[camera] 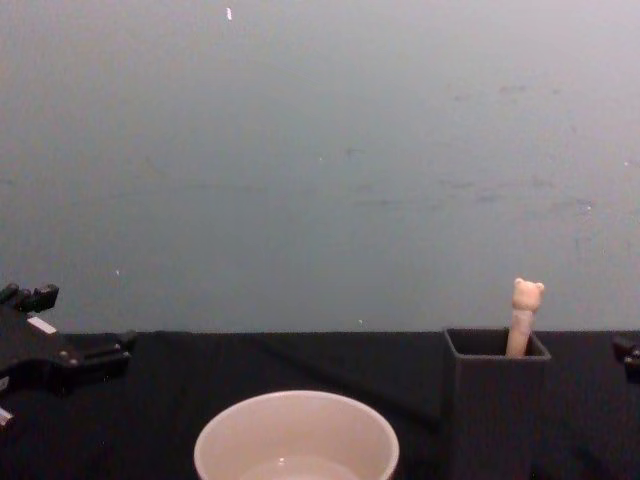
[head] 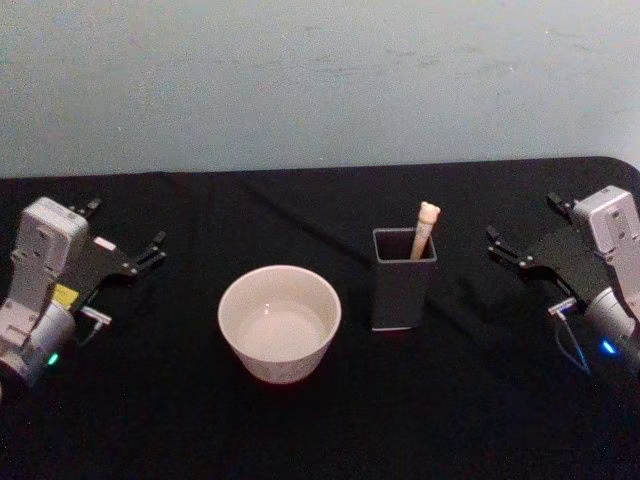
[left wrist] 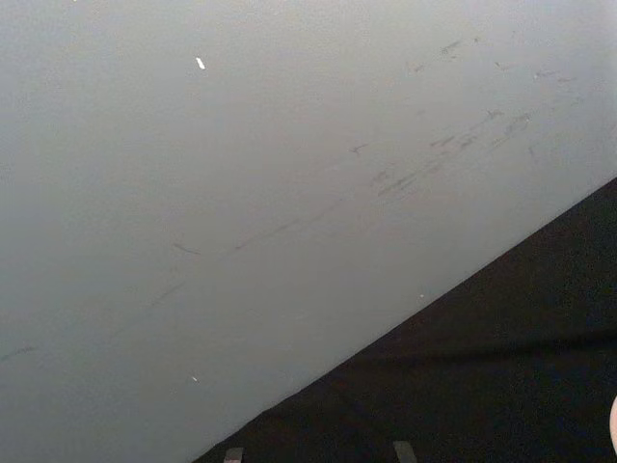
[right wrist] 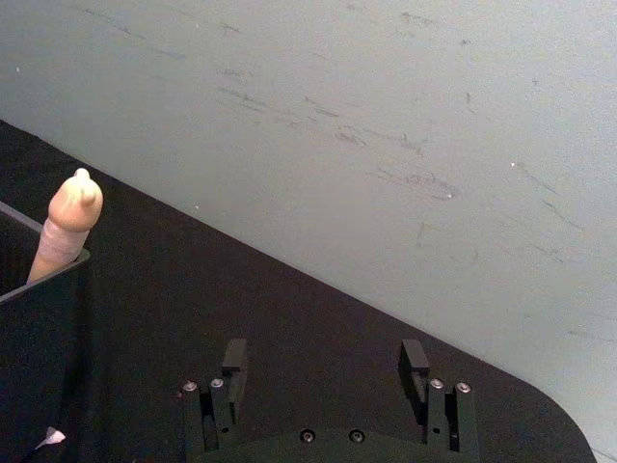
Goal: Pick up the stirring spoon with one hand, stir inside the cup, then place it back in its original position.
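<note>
Cream-handled, the spoon (head: 425,228) looks light, stiff and slick, standing in the holder (head: 403,295) left of our right end effector (head: 525,228), fingers apart, as on the idle left end effector (head: 125,228); we would pinch just below the bear head (camera: 528,291).

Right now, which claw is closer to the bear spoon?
The right claw. It sits open just right of the holder where the stirring spoon stands, not touching. The left claw is farther off, left of the cup.
</note>
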`<state>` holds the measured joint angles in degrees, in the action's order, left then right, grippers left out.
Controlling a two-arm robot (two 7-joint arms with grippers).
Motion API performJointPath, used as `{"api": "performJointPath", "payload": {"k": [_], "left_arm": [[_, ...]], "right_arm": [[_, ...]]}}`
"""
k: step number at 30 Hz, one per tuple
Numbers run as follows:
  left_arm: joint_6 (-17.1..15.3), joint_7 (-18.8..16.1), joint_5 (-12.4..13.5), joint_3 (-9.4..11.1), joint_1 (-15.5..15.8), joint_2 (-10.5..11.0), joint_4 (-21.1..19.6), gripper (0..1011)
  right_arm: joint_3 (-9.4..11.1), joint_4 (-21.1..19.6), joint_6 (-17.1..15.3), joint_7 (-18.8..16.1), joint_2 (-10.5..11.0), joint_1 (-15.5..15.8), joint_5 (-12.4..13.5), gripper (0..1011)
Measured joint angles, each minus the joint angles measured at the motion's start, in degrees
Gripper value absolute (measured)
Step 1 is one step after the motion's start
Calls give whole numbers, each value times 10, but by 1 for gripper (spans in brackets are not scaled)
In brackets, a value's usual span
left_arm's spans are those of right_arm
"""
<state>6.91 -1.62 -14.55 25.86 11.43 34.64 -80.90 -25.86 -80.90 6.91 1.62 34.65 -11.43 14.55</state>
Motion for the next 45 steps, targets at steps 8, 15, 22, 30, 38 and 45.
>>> {"api": "performJointPath", "payload": {"k": [8,15,22,30,38,45], "left_arm": [[0,0,0,0,0,0,0,1001],[0,0,0,0,0,0,0,1001],[0,0,0,0,0,0,0,1001],[0,0,0,0,0,0,0,1001],[0,0,0,0,0,0,0,1001],[0,0,0,0,0,0,0,1001]], "right_arm": [[0,0,0,0,0,0,0,1002],[0,0,0,0,0,0,0,1002],[0,0,0,0,0,0,0,1002],[0,0,0,0,0,0,0,1002],[0,0,0,0,0,0,0,1002],[1,0,-1,-2,0,0,-1,1002]]}}
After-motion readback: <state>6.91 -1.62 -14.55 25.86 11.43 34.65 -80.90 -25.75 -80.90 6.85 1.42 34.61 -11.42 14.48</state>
